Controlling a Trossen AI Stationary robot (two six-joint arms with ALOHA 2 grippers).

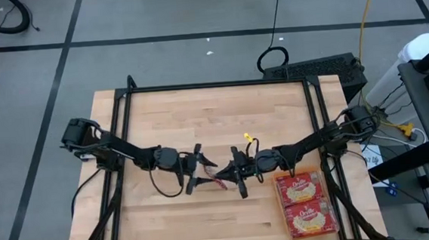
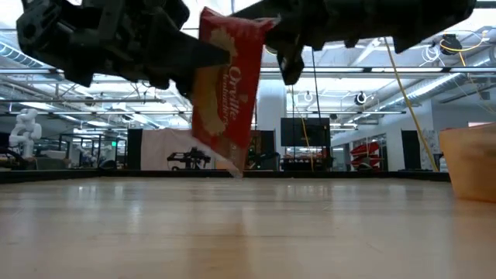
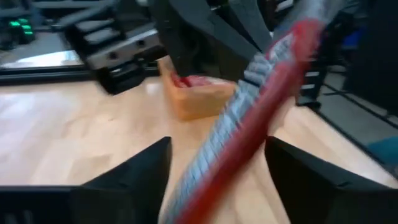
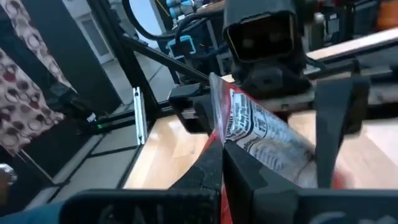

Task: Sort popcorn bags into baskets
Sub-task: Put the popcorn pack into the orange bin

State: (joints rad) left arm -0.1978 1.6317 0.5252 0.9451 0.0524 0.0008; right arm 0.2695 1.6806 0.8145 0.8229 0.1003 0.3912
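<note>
Red and crinkled, one bag [image 2: 226,91] hangs in the air above the middle of the wooden counter [image 1: 214,116], clear of the boards in the low view. The right tool [image 1: 239,173] has its fingers clamped on the bag's top edge, the grey-white printed panel showing just past them in the right wrist view [image 4: 261,134]. The left tool [image 1: 197,169] faces it from the other side, its fingers spread wide with the bag [image 3: 249,118] slanting between them; whether either finger touches it I cannot tell. Farther off, at the counter's right front corner, the orange basket [image 1: 281,203] holds two more bags [image 1: 305,203] lying flat, one behind the other, yellow-cream pictures up. The basket [image 3: 193,102] shows in the left wrist view beyond the held bag.
</note>
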